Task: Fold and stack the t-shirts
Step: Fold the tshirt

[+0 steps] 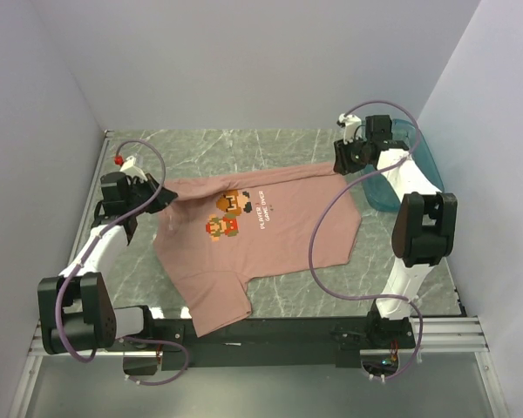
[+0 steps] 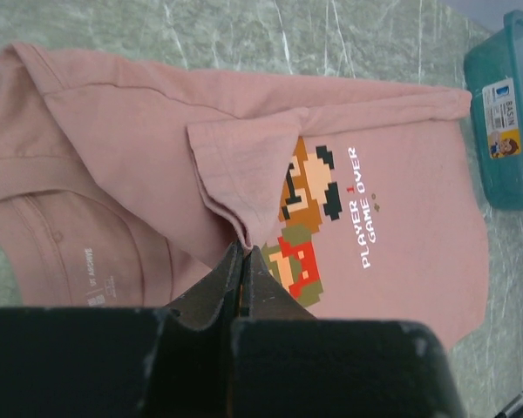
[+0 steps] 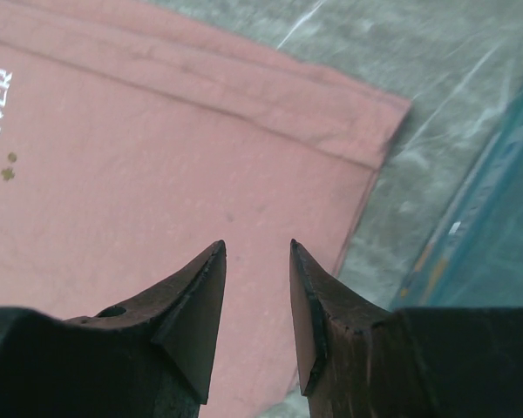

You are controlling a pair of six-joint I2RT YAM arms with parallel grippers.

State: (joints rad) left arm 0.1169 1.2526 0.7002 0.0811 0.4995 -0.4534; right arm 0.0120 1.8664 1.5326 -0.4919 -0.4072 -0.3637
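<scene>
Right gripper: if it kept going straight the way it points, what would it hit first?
Probably the pink t-shirt, near its corner, though depth is unclear. The right gripper stands open; the teal tub lies aside.

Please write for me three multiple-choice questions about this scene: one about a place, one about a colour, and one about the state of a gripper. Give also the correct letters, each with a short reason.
1. Where does the teal tub stand?
A. At the far right of the table
B. At the near left corner
C. Between the two arm bases

2. What colour is the t-shirt?
A. White
B. Navy blue
C. Salmon pink

3. What is the state of the left gripper?
A. Open over bare marble
B. Shut on a fold of the t-shirt
C. Holding the tub

Answers:
1 A: the top view shows the tub at the far right edge, off the cloth.
2 C: the fabric is pink in every view.
3 B: it is closed with a fold of cloth pinched at its tip.
</scene>
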